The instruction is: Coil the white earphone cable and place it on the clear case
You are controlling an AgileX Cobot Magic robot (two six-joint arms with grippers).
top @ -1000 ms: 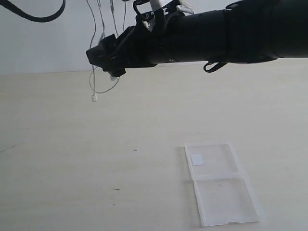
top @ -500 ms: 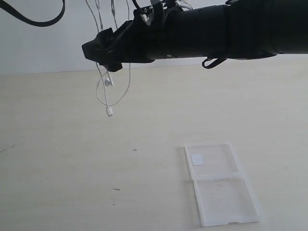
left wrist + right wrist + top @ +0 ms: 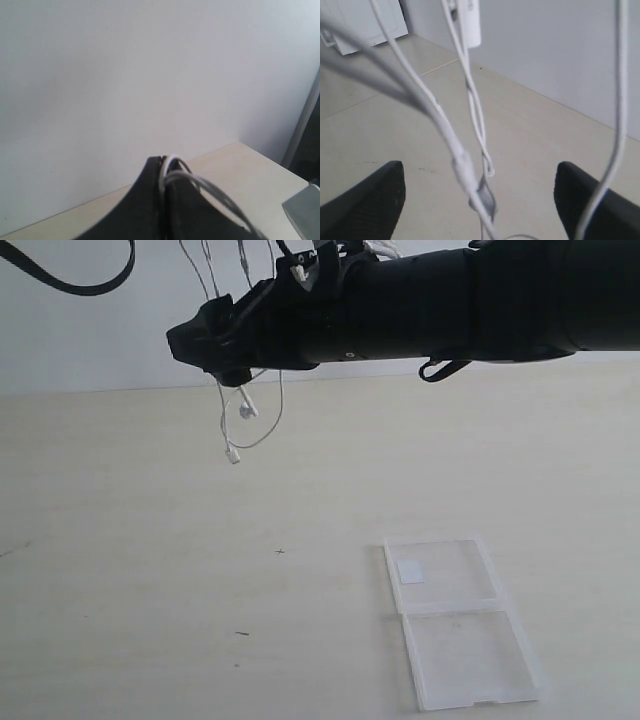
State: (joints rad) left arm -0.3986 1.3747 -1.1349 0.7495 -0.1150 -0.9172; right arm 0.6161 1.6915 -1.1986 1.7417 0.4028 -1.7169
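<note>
The white earphone cable (image 3: 270, 425) hangs in the air over the far left of the table, its strands rising out of the top of the exterior view. An earbud (image 3: 246, 410) and a small plug (image 3: 233, 455) dangle lowest. My left gripper (image 3: 164, 162) is shut on a loop of the cable (image 3: 200, 186), facing the wall; the exterior view does not show it. My right gripper (image 3: 477, 200) is open, its fingers (image 3: 367, 197) wide apart, with cable strands (image 3: 462, 165) hanging between them. Its arm tip (image 3: 200, 345) sits against the hanging strands. The clear case (image 3: 455, 640) lies open and flat at the front right.
A white square sticker (image 3: 410, 572) sits in the case's far half. The light wooden table (image 3: 150, 570) carries a few small dark specks. A grey wall runs behind it. A black robot cable (image 3: 70, 280) loops at the top left.
The right arm has shifted slightly left and up. The dangling cable end has swung right, the plug dropping and then rising a little.
</note>
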